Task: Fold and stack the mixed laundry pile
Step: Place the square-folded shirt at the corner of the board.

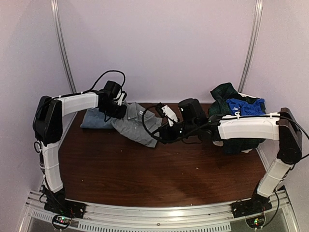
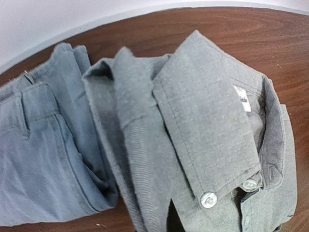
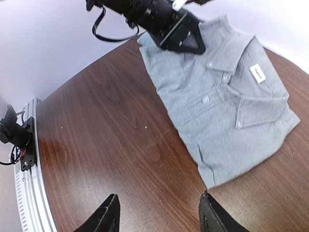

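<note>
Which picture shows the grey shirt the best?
The right wrist view: nearly the whole folded grey shirt shows, with collar, buttons and label. The top view shows it small and partly covered. The left wrist view shows only a close-up part of it.

White collar label on grey shirt, illegible

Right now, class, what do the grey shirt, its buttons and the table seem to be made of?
Grey shirt: woven cloth, likely cotton, matte; fine weave and stitched seams show. Buttons: probably plastic, pale with a slight shine. Table: wood or wood-look veneer, dark brown, semi-gloss; grain streaks and soft reflections.
</note>
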`<state>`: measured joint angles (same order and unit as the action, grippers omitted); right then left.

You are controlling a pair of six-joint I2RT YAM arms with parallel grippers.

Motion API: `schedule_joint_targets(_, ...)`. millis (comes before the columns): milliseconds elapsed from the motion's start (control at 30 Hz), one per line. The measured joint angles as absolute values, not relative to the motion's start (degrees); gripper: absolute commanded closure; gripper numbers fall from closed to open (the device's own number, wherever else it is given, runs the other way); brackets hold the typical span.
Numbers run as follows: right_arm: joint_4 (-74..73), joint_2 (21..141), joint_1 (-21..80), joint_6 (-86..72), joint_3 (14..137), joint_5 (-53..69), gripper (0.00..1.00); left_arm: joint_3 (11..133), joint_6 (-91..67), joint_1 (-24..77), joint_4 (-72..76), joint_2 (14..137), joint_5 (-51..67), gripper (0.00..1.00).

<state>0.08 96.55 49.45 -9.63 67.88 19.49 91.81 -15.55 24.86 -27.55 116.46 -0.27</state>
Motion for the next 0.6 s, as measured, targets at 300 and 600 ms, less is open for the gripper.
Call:
schedule_joint_targets(300,0.8,95.9,48.7,-10.0,64.2,19.5,0.40,110.3,-7.7,23.2,-38.5,121.3,-8.2,1.00)
schedule_joint_targets(600,2.0,95.8,48.7,-10.5,64.1,19.7,0.40,115.0,-3.4,18.8,-42.5,121.4,-11.1,1.00)
